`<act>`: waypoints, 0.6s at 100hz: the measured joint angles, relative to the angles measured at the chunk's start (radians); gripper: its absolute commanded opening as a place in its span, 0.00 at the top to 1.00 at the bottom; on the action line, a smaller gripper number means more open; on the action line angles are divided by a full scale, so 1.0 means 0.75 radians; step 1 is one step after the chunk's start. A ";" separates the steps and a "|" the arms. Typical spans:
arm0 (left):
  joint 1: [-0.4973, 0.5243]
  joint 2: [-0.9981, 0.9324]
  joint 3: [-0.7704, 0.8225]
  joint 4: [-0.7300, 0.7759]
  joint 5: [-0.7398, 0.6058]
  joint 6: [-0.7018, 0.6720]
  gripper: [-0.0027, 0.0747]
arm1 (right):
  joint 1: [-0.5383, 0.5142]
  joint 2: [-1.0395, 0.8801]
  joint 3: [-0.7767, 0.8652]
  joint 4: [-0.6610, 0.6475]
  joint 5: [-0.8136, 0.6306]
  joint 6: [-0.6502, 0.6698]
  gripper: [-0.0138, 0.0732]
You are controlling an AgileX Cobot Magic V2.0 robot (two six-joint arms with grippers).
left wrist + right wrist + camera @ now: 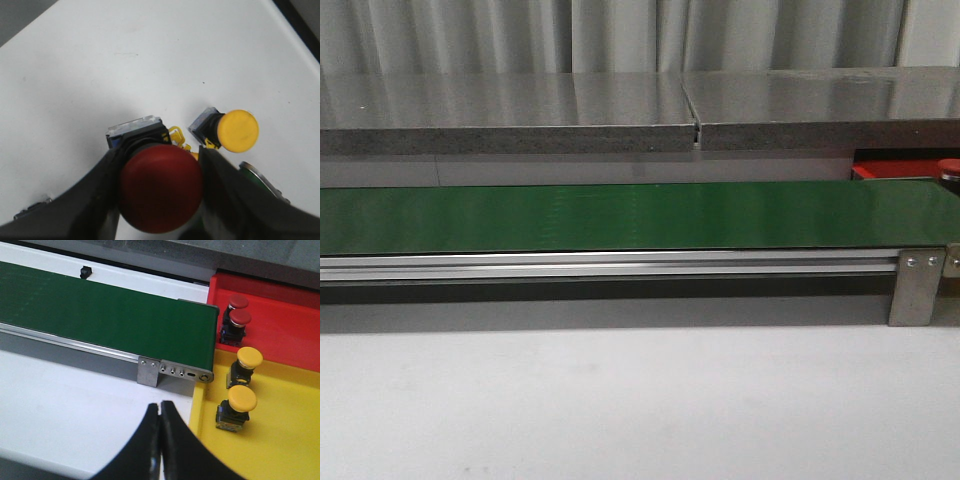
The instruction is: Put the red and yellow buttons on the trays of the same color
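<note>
In the left wrist view my left gripper (159,159) is shut on a red button (160,192), its black fingers pressed against both sides of the domed cap, over the white table. A yellow button (238,130) lies on its side just beyond it. My right gripper (160,407) is shut on nothing, above the white table beside the yellow tray (280,445). That tray holds two yellow buttons (249,358) (242,399). Behind it, the red tray (285,325) holds two red buttons (238,302) (240,317). The front view shows only a strip of the red tray (890,171) and no gripper.
The long green belt (620,215) on its metal frame crosses the table, ending at the trays (110,315). A grey shelf (520,115) runs behind it. A green button (260,181) with a metal rim lies by my left gripper's finger.
</note>
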 measured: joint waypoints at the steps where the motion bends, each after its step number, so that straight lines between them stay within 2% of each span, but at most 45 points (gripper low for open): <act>1: 0.000 -0.006 0.006 -0.004 0.000 0.007 0.81 | 0.000 0.000 0.000 0.000 0.000 0.000 0.98; 35: -0.023 -0.368 0.464 -0.113 -0.096 0.194 0.81 | 0.000 0.000 0.000 0.000 0.000 0.000 0.98; 60: -0.136 -0.442 0.578 -0.121 -0.093 0.264 0.81 | 0.000 0.000 0.000 0.000 0.000 0.000 0.98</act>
